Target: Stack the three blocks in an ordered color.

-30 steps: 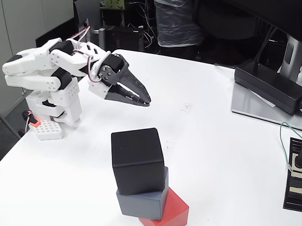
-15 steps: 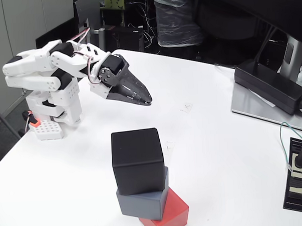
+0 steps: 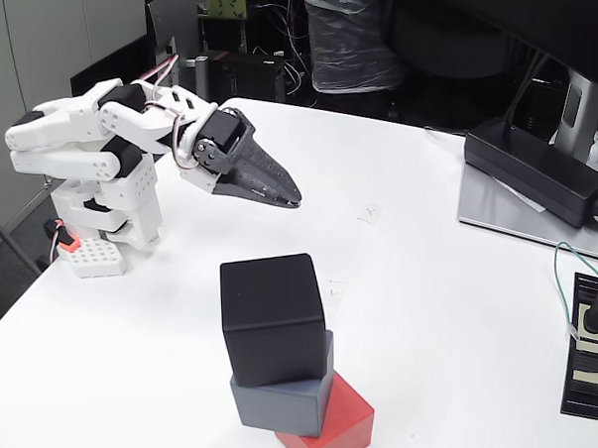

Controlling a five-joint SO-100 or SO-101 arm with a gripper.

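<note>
The three blocks stand in one stack near the front of the white table (image 3: 421,278). The red cube (image 3: 338,429) is at the bottom, the blue-grey cube (image 3: 283,398) sits on it, and the black cube (image 3: 271,305) is on top, each slightly offset. My gripper (image 3: 290,199) hangs above the table behind and to the left of the stack, well apart from it. Its dark jaws are together with nothing between them. The white arm (image 3: 87,144) is folded back at the table's left edge.
A small white perforated brick with an orange part (image 3: 90,255) lies by the arm's base. A black box (image 3: 535,169) rests on a monitor foot at the right. A power strip with a cable (image 3: 587,345) lies by the right edge.
The gripper's jaws have stayed shut and the wrist has turned a little. The stack has not moved.
</note>
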